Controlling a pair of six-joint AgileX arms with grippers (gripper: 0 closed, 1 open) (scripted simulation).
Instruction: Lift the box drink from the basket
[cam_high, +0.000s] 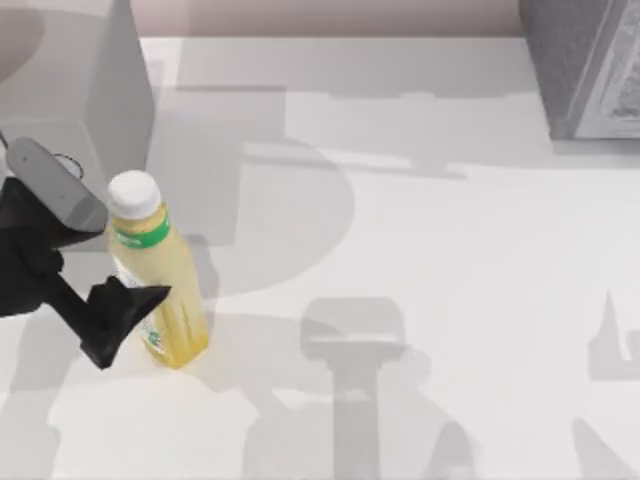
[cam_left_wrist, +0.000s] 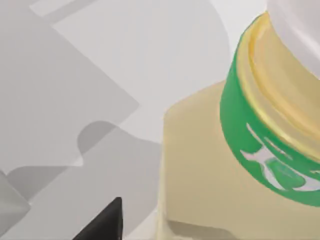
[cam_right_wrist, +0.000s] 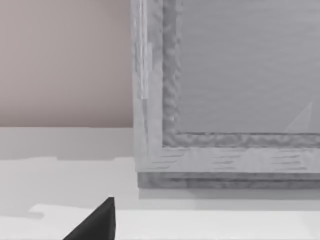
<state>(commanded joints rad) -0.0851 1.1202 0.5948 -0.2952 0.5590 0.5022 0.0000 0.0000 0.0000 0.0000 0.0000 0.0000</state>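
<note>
The left gripper (cam_high: 125, 270) is at the table's left edge, about halfway up the top view. One dark finger (cam_high: 120, 315) lies across the lower body of the bottle (cam_high: 160, 275), and a grey part of the arm sits just beside the cap (cam_high: 134, 194) on the other side, so the fingers appear to be closed around the bottle, though the far finger is hidden behind it. Whether the bottle rests on the table or hangs just above it cannot be told from above. It is tilted, cap toward the far side and base toward the near edge, with a pale shadow close under it.

In the left wrist view the bottle (cam_left_wrist: 240, 165) shows its pale yellow body, the green band (cam_left_wrist: 235, 130) with white markings, and the edge of the white cap (cam_left_wrist: 300, 35), with one dark fingertip (cam_left_wrist: 102, 225) showing near it.

The table (cam_high: 450, 300) is plain white and matte, crossed by soft grey shadows of the arms. At its far right corner stands a grey box (cam_high: 585, 65) with a textured side. At the far left corner a pale grey block (cam_high: 70, 70) rises from the surface. Behind the far edge runs a dull pink wall (cam_high: 330, 15).

The right wrist view looks at the grey box (cam_right_wrist: 225, 90) from close by, with the pink wall (cam_right_wrist: 65, 60) beside it and one dark fingertip (cam_right_wrist: 97, 222) of the right gripper at the frame's edge; its opening cannot be told
</note>
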